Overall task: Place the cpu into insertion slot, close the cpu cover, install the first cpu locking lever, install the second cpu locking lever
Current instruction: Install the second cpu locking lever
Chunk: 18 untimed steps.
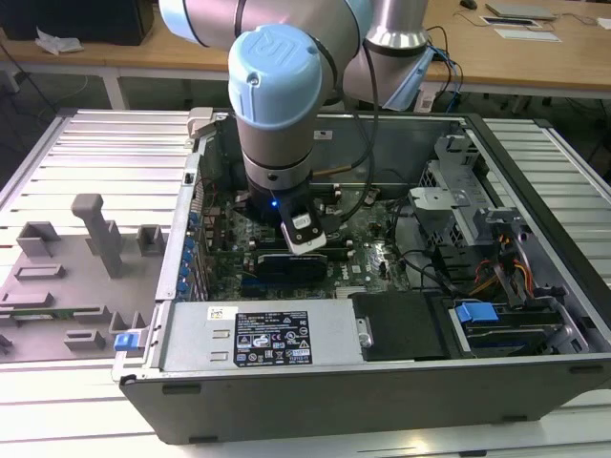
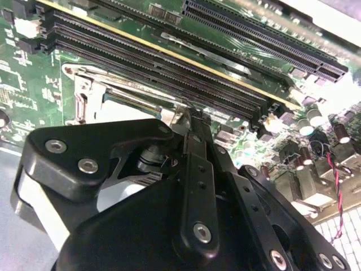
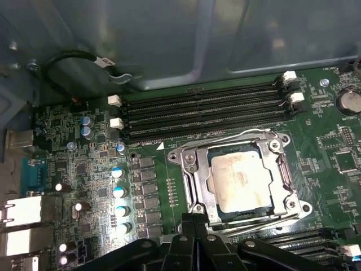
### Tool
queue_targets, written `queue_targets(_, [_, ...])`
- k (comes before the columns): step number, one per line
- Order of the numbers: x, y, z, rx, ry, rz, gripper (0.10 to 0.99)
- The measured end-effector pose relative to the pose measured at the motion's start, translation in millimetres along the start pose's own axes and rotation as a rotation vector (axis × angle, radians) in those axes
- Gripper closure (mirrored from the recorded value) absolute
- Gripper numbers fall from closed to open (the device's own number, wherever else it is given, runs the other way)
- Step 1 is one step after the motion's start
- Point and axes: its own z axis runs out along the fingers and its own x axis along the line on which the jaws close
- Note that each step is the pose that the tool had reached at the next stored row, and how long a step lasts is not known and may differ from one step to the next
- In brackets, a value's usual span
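In the first wrist view the cpu (image 3: 245, 183), a pale square chip, lies in the insertion slot (image 3: 186, 155). The grey cpu cover (image 3: 196, 176) is folded down flat around the chip, which shows through the cover's window. Thin wire levers (image 3: 225, 137) run along the frame's edges. My gripper (image 3: 196, 219) is shut with nothing in it, its black fingertips together at one edge of the socket. In the second wrist view the gripper (image 2: 189, 116) touches down at the socket's rim (image 2: 84, 93). In the exterior view the gripper (image 1: 305, 237) reaches down into the open computer case (image 1: 535, 286).
Long black memory slots (image 3: 203, 110) lie just beyond the socket, and capacitors (image 3: 118, 192) and rear ports (image 3: 22, 214) beside it. A black cable (image 3: 84, 59) loops at the case wall. The power supply (image 1: 277, 334) and drive cage (image 1: 458, 200) flank the board. A grey fixture (image 1: 67, 267) is at the exterior view's left.
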Motion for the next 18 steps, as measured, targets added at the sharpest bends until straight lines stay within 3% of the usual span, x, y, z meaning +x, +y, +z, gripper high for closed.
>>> queue_targets(4, [0.0, 2.6, -8.4, 0.000, -0.0001, 0.000, 0.980])
queue_targets(10, [-1.1, 8.9, -27.5, 0.002, -0.0003, 0.000, 0.980])
queue_targets(11, [-1.7, 9.5, -29.0, 0.013, -0.0016, 0.000, 0.980])
queue_targets(12, [-2.7, 10.0, -30.3, 0.036, -0.0038, 0.000, 0.980])
queue_targets(13, [-3.9, 10.3, -30.5, 0.044, -0.0050, 0.001, 0.980])
queue_targets(18, [-16.7, 12.2, -29.9, 0.046, -0.0053, 0.003, 0.980])
